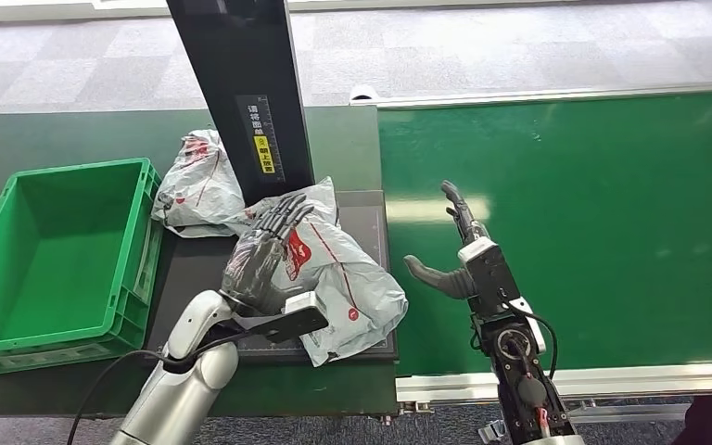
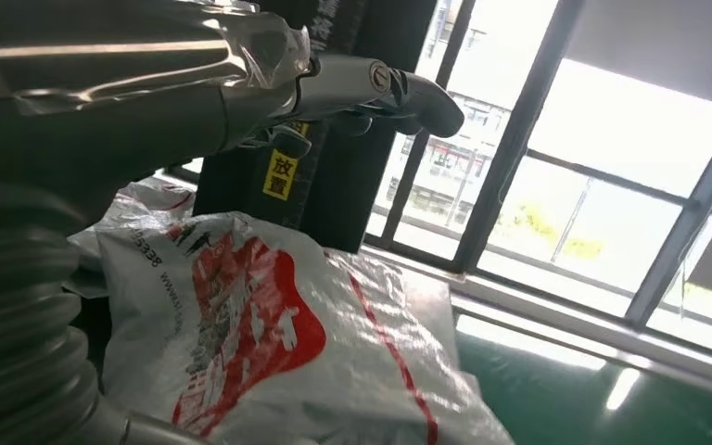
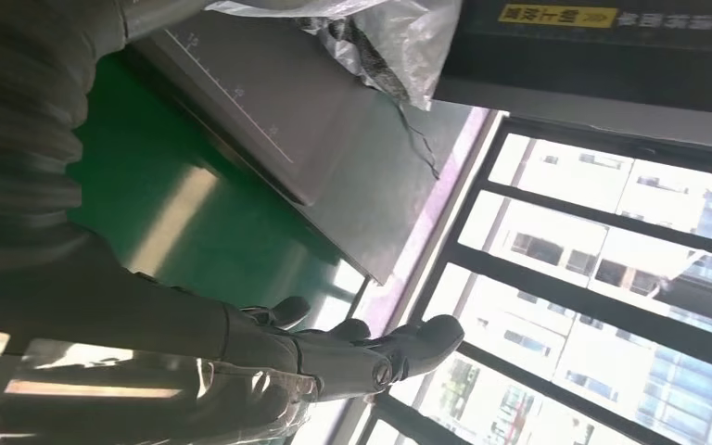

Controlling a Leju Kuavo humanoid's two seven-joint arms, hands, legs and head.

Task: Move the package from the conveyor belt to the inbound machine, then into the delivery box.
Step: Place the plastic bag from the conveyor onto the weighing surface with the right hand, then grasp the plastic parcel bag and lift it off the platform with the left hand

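Observation:
A white plastic package (image 1: pixel 352 287) (image 2: pixel 269 343) with a red logo lies on the dark platform of the inbound machine (image 1: pixel 376 218), its lower end hanging over the front corner. My left hand (image 1: pixel 267 252) (image 2: pixel 241 83) is spread flat over the package's upper part, fingers straight; the left wrist view shows a gap between fingers and bag. My right hand (image 1: pixel 459 260) (image 3: pixel 334 352) stands open over the green conveyor belt (image 1: pixel 593 232), just right of the platform, holding nothing. A corner of the package (image 3: pixel 399 37) shows in the right wrist view.
The machine's black post (image 1: pixel 241 83) rises behind the package. A second white package (image 1: pixel 199 181) lies left of the post. The green delivery box (image 1: pixel 56 250) sits at the left, beside the platform. The belt's metal rail (image 1: pixel 612 378) runs along the near edge.

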